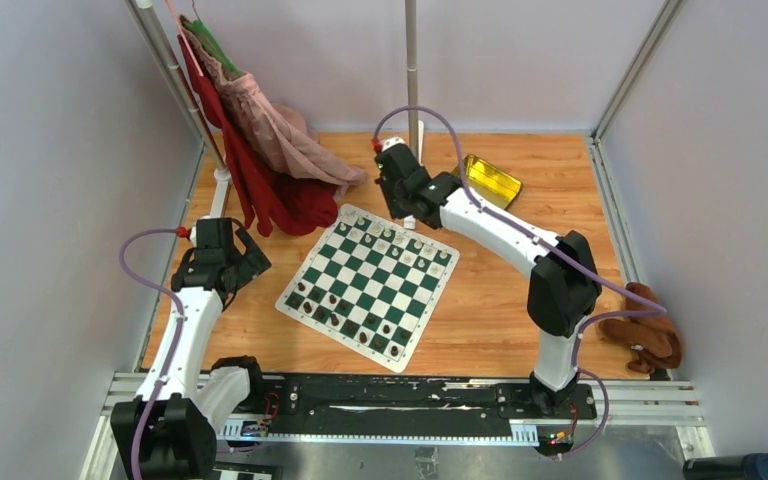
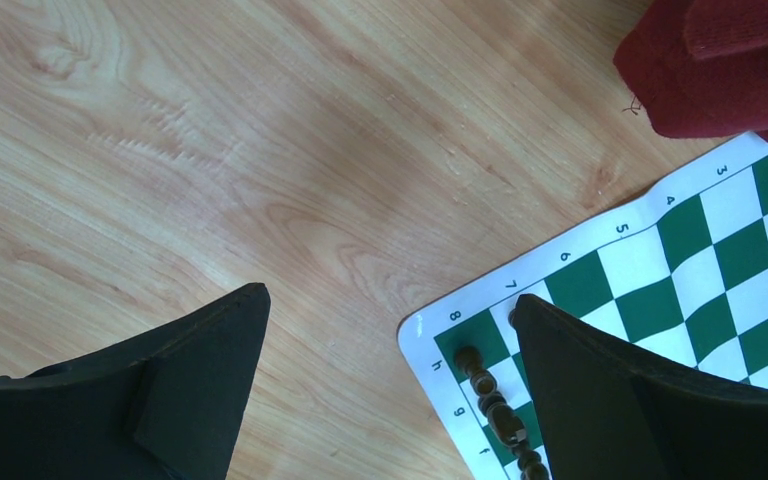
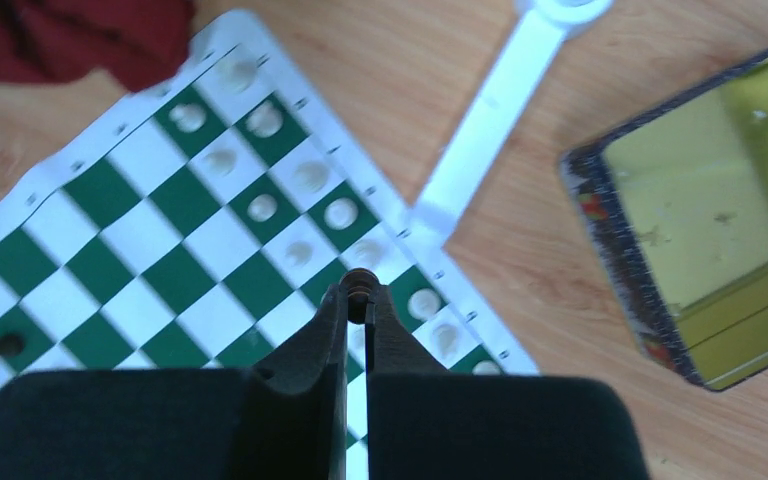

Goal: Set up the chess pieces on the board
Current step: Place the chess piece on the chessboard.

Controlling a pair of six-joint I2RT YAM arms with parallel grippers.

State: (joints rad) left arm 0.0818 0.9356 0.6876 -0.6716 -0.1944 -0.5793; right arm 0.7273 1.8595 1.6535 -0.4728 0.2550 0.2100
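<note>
The green-and-white board (image 1: 380, 275) lies at an angle in the middle of the table. Cream chess pieces (image 1: 390, 240) line its far side and dark chess pieces (image 1: 345, 320) its near side. My right gripper (image 1: 400, 205) hovers over the far edge, shut on a dark piece (image 3: 358, 283) pinched at its fingertips (image 3: 358, 295), above the cream rows (image 3: 260, 205). My left gripper (image 2: 390, 300) stands open over bare wood beside the board's corner (image 2: 440, 340), close to a row of dark pieces (image 2: 490, 400). Nothing is between its fingers.
A yellow tin (image 1: 490, 180) sits behind the board at the right (image 3: 710, 230). A white stand base (image 3: 490, 110) reaches the board's far edge. Red cloth (image 1: 280, 195) lies at the far left corner (image 2: 720, 60). A brown soft toy (image 1: 650, 335) rests at the right.
</note>
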